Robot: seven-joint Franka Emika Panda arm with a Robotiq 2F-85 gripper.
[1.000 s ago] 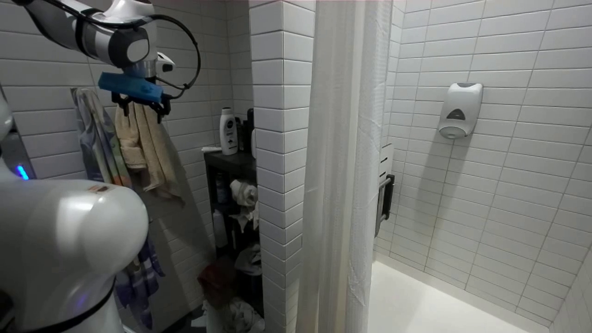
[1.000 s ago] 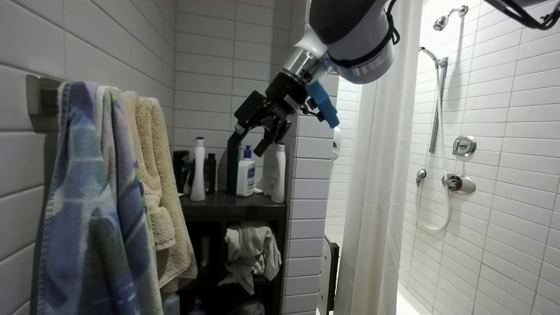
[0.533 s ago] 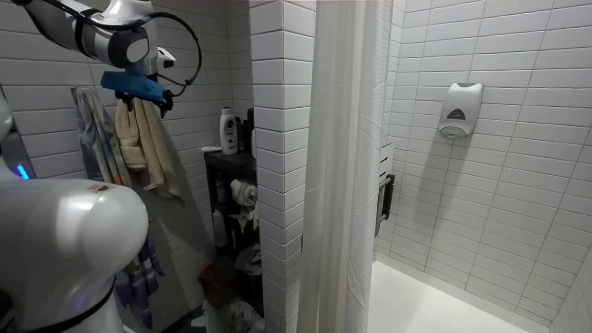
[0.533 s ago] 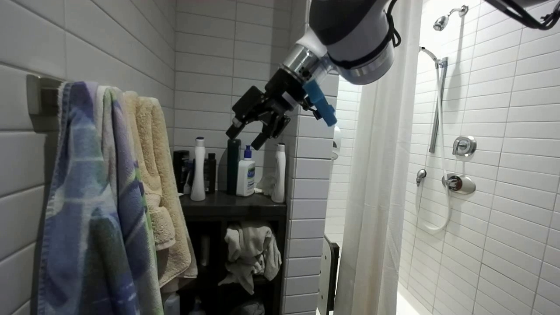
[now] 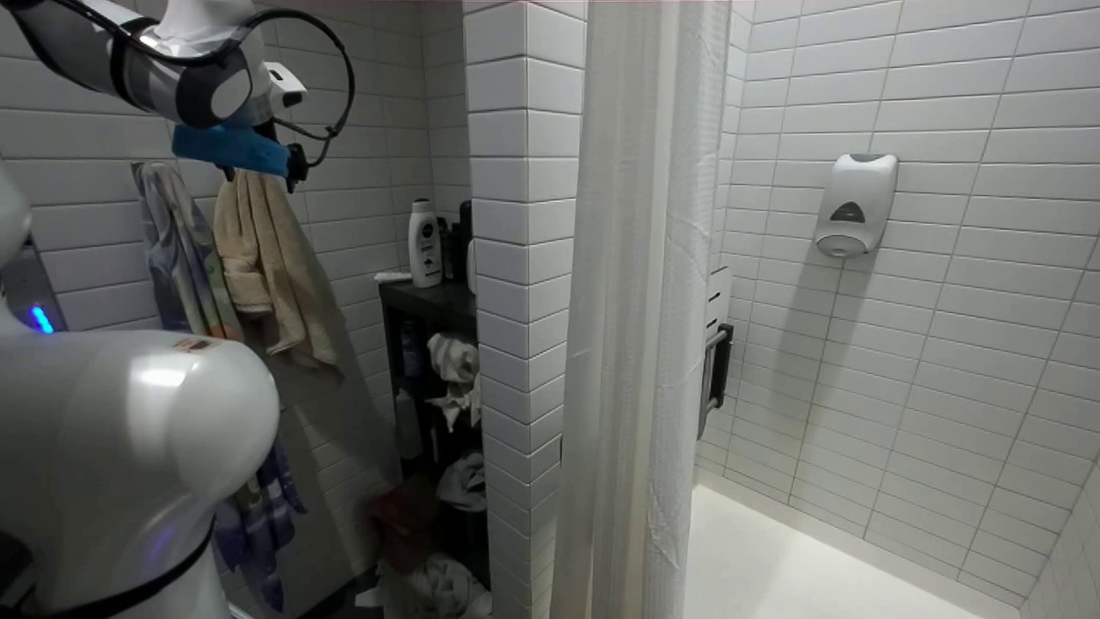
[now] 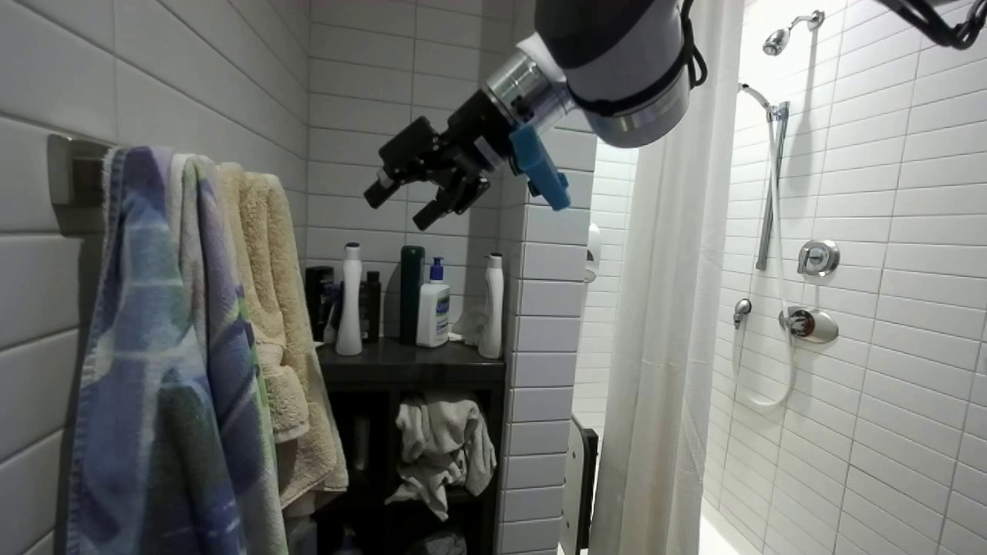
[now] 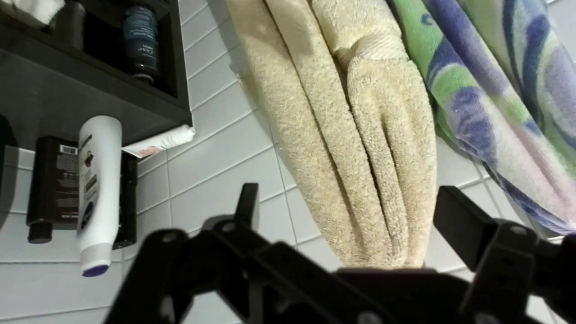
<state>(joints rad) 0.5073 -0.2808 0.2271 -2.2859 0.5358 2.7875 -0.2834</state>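
My gripper (image 7: 353, 213) stands open, nothing between its fingers, apart from everything around it. In the wrist view a beige towel (image 7: 360, 148) hangs beyond the gap between the fingers. A patterned towel (image 7: 486, 99) in purple, green and white is to its right. In an exterior view the gripper (image 6: 401, 208) hovers tilted above the bottles, right of the beige towel (image 6: 285, 324). Below it stand a white bottle (image 6: 350, 308), a dark green bottle (image 6: 412, 297), a blue-topped pump bottle (image 6: 433, 312) and another white bottle (image 6: 491, 308). The fingertips are partly hidden behind the blue part in an exterior view (image 5: 232, 150).
A dark shelf unit (image 6: 412, 358) carries the bottles, with a crumpled white cloth (image 6: 443, 439) in a compartment below. A tiled wall corner (image 6: 540, 370) and a shower curtain (image 6: 655, 324) stand to the right. A soap dispenser (image 5: 858, 206) hangs on the shower wall.
The gripper has risen away from the bottle tops and moved toward the towel side, tilting more level. It has stayed open. Towels and bottles stand as before.
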